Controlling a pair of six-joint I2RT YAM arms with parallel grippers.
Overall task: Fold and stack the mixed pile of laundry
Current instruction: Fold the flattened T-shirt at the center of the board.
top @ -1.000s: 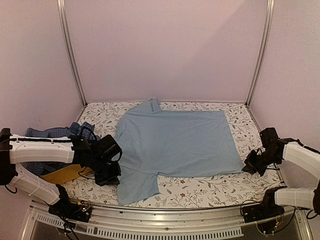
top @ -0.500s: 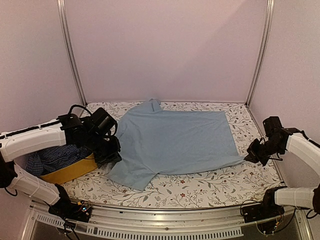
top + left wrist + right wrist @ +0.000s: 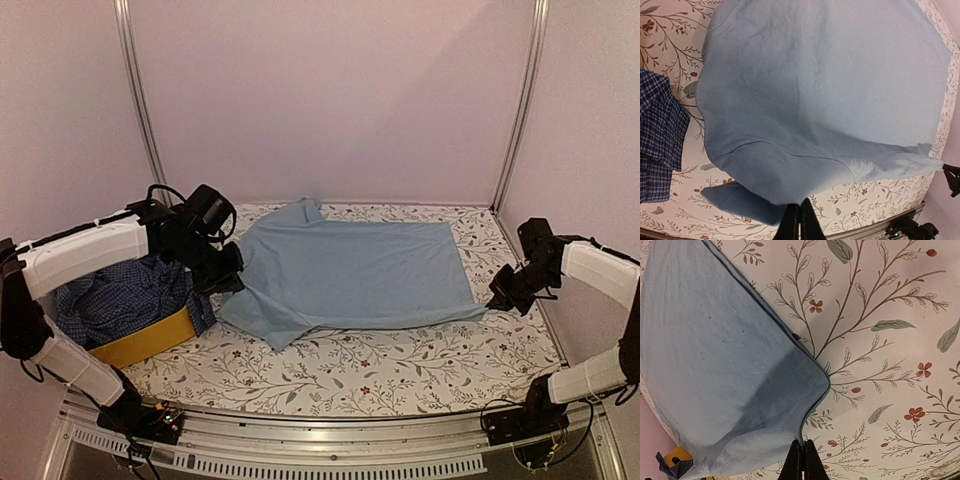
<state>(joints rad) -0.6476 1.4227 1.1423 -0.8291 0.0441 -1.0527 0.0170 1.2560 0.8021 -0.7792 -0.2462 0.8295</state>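
A light blue T-shirt (image 3: 350,275) lies spread across the middle of the floral cover, its near left part lifted and pulled in. My left gripper (image 3: 228,280) is shut on that left edge. In the left wrist view the fabric (image 3: 830,90) hangs from the closed gripper (image 3: 799,212). My right gripper (image 3: 497,300) is shut on the shirt's near right hem corner. The right wrist view shows the hem (image 3: 715,350) pinched at the gripper (image 3: 802,450). A navy-and-white checked shirt (image 3: 120,300) lies bunched in the basket, and also shows in the left wrist view (image 3: 657,135).
A yellow fabric basket (image 3: 140,345) sits at the left under my left arm. The floral table cover (image 3: 400,370) is bare along the near edge. Metal frame posts (image 3: 140,110) stand at the back corners, with walls close on both sides.
My left arm swung from the near left towards the back, carrying the shirt's left edge with it and uncovering the basket. My right gripper shifted slightly back, holding the hem corner.
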